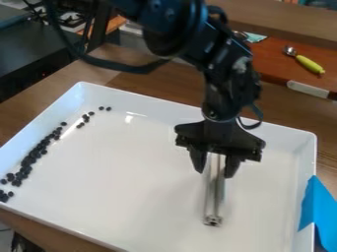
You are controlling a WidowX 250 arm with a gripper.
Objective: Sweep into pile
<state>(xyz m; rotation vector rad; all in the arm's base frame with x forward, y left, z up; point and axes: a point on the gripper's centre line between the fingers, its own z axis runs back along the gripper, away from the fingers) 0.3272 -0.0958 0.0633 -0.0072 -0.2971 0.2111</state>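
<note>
Big white tray [141,182] on brown wood tabletop [151,87], rim raised all round. Small round black pieces [33,155] inside tray, strung along left edge in uneven band, from near-left corner up toward far-left corner. Band thickest around middle and lower stretch, some pieces touching or overlapping, others loose at sides. Thinner toward far end: short broken line, then two separate pieces just beside each other, nearest far-left corner. Jaws [216,162] over right half of tray, pointing down, clamped on upper part of slim metal bar [214,197]. Bar long, shiny, slanting down and toward near edge of tray, well apart from black pieces. Contact between bar's lower end and tray floor: cannot tell. Dark blue and black arm [227,74] coming in from top edge of view, bent down over tray's far edge, with dark cable looping off to left. Blue item [317,211] at tray's right edge, near the near-right corner, partly over rim. Beyond far-right corner of tray, reddish-brown board [266,56] with yellow-green-handled spoon [306,63] lying on top, metal end toward upper left. Dark surface [33,59] off at upper left of view.
</note>
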